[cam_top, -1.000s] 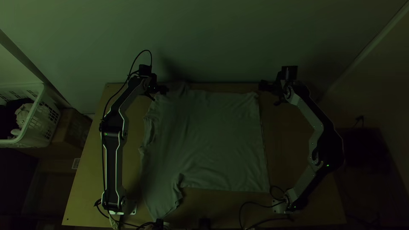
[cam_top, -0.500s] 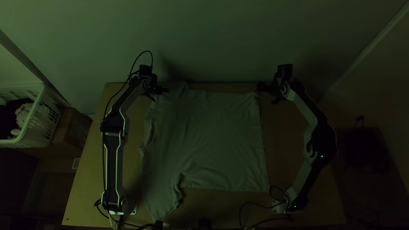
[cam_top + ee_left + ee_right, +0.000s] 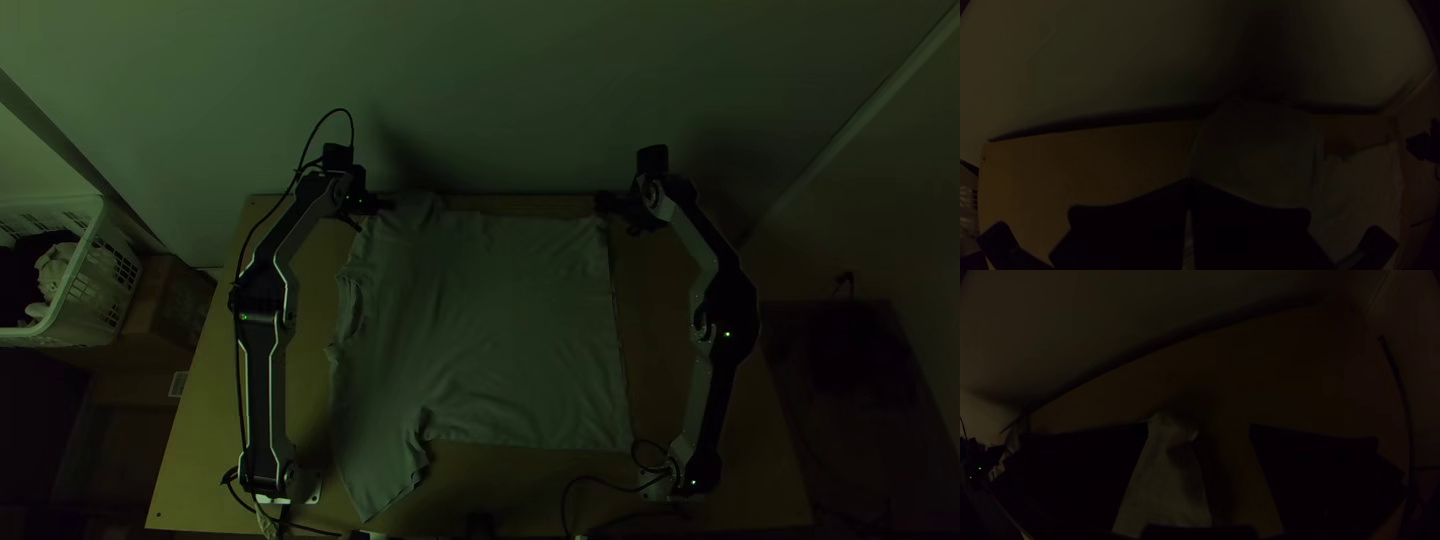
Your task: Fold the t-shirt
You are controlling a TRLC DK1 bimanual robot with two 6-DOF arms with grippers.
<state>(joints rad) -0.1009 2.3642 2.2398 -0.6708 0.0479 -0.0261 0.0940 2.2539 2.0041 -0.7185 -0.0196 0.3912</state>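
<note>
Right gripper has eased inward — toward one corner — of one t-shirt.

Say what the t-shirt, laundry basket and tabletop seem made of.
T-shirt: soft matt knit, perhaps cotton, going by its fine wrinkles. Laundry basket: white, likely moulded plastic, given its slotted walls. Tabletop: smooth wood or wood-look board, judging by its flat tan face.

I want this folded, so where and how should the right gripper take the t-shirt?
I'd pinch the t-shirt by its far right corner, coming from above, one finger either side. That corner shows between the open right gripper's fingers, narrow and slightly ruffled, so likely easier to pinch than the flat middle.
</note>
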